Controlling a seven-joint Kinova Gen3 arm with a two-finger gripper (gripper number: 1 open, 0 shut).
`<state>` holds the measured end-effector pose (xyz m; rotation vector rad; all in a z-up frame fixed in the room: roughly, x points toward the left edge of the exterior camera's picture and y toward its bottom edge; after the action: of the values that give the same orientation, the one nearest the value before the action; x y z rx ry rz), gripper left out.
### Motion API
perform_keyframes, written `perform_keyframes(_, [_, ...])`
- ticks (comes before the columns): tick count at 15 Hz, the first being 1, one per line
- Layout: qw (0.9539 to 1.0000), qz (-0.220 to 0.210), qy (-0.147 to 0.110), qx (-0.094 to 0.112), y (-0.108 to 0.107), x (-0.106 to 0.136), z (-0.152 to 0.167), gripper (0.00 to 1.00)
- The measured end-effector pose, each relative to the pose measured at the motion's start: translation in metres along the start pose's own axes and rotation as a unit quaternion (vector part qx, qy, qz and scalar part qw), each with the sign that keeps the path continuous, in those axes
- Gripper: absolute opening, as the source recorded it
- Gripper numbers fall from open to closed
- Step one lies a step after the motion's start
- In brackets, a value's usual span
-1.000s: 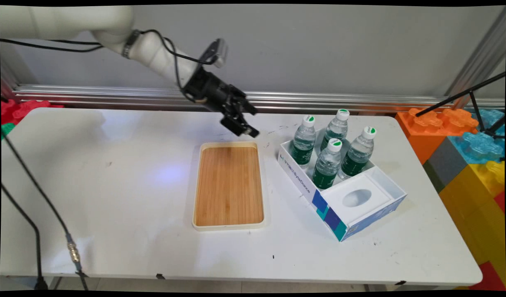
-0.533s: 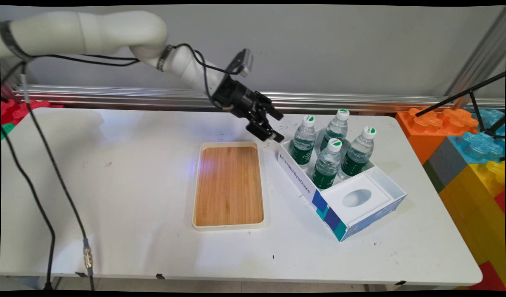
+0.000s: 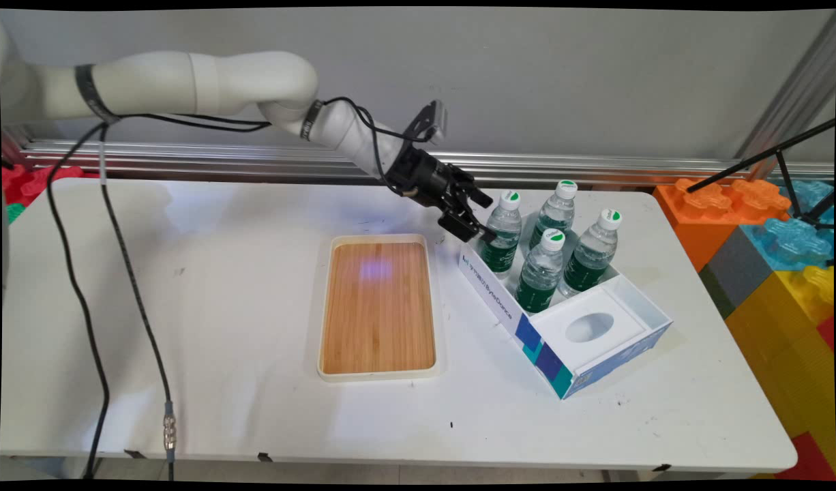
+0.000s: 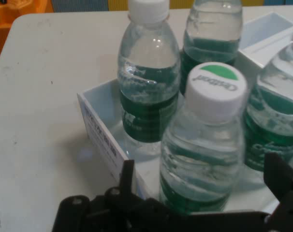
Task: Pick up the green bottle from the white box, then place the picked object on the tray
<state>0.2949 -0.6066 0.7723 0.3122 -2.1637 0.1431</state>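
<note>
The bottles (image 3: 501,232) are clear, glossy plastic with smooth white caps (image 4: 215,91) and shiny green film labels (image 4: 147,110). The box (image 3: 571,337) looks like smooth printed card, white inside, with a slight sheen. The tray (image 3: 379,308) has a wood-grain floor, bamboo by its look, satin in finish, inside a smooth cream rim. The table (image 3: 206,382) is white and smooth, scuffed and marked with dark specks. The end effector (image 3: 474,219) is matt black; the arm (image 3: 206,85) has a smooth white semi-gloss shell.
</note>
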Motion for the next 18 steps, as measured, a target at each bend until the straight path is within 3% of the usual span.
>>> perform_keyframes(12, [0.9994,-0.022,0.018,-0.019,-0.008,-0.012,0.038,1.00])
perform_keyframes(13, [0.9994,-0.019,0.018,-0.022,-0.007,-0.012,0.039,0.00])
perform_keyframes(18, [0.9994,-0.003,0.019,-0.028,-0.001,-0.012,0.037,0.00])
